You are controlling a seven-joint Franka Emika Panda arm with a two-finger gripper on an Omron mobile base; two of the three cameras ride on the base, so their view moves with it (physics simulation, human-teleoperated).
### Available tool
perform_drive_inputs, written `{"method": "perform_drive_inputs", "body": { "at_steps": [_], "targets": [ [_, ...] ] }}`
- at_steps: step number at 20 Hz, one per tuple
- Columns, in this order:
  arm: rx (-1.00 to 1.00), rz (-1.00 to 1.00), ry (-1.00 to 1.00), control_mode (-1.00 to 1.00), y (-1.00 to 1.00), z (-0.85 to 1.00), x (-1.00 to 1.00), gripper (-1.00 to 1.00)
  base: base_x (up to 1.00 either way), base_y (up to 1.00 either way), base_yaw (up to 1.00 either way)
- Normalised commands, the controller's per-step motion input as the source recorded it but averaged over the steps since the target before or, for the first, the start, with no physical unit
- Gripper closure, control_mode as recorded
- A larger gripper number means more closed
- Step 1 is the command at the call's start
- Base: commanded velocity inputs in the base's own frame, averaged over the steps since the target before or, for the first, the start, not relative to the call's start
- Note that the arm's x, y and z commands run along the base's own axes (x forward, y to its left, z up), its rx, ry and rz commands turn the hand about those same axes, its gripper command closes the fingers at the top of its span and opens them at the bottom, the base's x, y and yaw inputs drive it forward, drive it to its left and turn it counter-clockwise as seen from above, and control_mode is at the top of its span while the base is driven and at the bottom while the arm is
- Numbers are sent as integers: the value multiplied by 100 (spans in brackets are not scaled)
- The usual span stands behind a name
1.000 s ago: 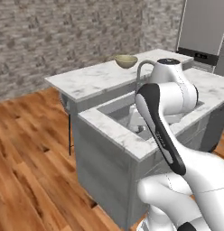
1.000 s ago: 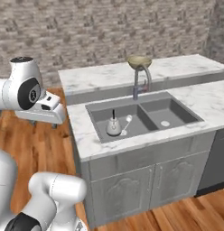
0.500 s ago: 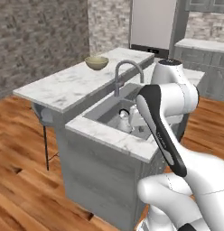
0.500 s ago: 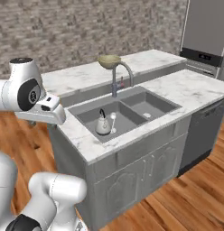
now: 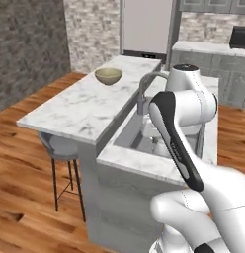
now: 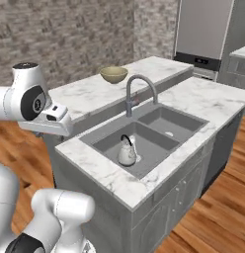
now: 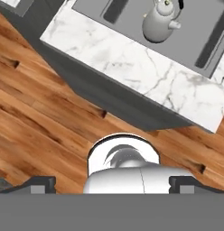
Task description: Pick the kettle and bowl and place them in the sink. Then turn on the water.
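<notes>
- No brand, label or other writing can be read on anything here.
- The arm is folded back on itself: in the right base view its white wrist and hand sit out beyond the near left corner of the island, over the wood floor (image 6: 218, 217) and off the counter.
- The gripper (image 7: 111, 182) looks down past the marble counter (image 7: 145, 67) edge to the floor; its two dark tips stand at the far sides of the hand view, wide apart, with nothing between them, so the claw is open and empty.
- The kettle (image 6: 127, 150) stands upright in the left basin of the sink (image 6: 102, 143), near the basin's outer left end. Its thin black handle arches over the top. In the hand view its short spout juts to one side of the round body (image 7: 160, 22); which way that is in the room I cannot tell.
- The bowl (image 6: 113, 74) sits upright, mouth up, on the raised far part of the counter, behind the faucet (image 6: 139, 91) and well apart from the sink. In the left base view it is near the far end of the marble top (image 5: 108, 75).
- The faucet rises at the back rim between the basins, and its curved neck reaches out over the sink.
- A stool (image 5: 60, 148) stands under the left overhang of the counter.
</notes>
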Motion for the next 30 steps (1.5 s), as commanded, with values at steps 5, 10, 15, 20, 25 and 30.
{"method": "perform_drive_inputs", "body": {
  "at_steps": [5,10,15,20,25,30],
  "targets": [
    [0,0,0,100,0,0,0,-100,30,99,-22],
    [0,0,0,100,0,0,0,-100,24,100,-21],
    [0,0,0,100,0,0,0,-100,1,100,-23],
    [0,0,0,100,0,0,0,-100,0,99,-23],
    [0,0,0,100,0,0,0,-100,1,99,-27],
    [0,0,0,100,0,0,0,-100,9,100,-31]
  ]
}}
